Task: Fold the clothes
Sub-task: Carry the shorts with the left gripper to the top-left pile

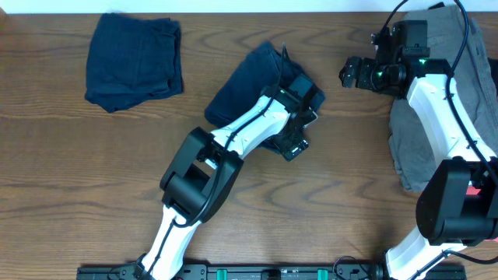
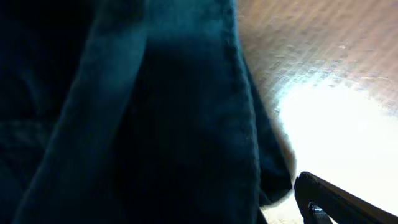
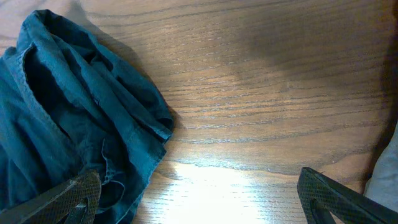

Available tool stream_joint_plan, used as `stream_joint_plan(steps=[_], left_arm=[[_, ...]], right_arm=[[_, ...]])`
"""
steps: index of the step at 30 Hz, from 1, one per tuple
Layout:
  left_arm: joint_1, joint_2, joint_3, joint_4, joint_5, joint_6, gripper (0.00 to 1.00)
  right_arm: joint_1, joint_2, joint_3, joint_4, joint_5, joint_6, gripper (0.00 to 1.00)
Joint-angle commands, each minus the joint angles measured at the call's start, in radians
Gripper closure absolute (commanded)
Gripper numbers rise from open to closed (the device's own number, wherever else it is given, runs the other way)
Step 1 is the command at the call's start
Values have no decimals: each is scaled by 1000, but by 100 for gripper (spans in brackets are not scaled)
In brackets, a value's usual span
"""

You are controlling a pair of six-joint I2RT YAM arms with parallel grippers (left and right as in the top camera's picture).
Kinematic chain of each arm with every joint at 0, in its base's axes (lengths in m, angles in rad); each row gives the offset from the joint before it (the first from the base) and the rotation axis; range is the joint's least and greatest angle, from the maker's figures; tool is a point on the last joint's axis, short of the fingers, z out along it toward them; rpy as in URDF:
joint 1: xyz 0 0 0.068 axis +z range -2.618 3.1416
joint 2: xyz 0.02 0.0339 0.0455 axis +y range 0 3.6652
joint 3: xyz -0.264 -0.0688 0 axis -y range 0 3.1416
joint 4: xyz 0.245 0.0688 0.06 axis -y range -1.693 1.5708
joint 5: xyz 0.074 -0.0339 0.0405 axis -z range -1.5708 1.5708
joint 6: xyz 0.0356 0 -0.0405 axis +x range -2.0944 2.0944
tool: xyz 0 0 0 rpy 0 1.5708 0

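Lying bunched at the upper centre of the overhead frame, the navy shorts (image 1: 241, 85) rest on the desk (image 1: 70, 171) well apart from the second navy pair (image 1: 134, 62), squared off at upper left, probably so that each garment can be worked singly. The left fingers (image 2: 336, 202), spread apart and gripping nothing, hang over the shorts' right end, with cloth filling the left of the wrist view and one finger clear of the hem at lower right. The right fingers (image 3: 336, 193), likewise wide apart and empty, stand just right of the shorts, near the grey trousers (image 1: 478, 85) at the right edge.
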Motion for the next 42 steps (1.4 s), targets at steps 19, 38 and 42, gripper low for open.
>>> stream_joint_plan(steps=[19,38,42], left_arm=[[7,34,2,12,-101,0,94],[278,-337,164,109,-326,-45,94],[353,-388,165,192,-376,-43,94]], right_arm=[[-9,6,-8,-12,40,-6,1],[-9,6,-8,-11,40,-5,1],[-8,6,-8,-11,40,-5,1]])
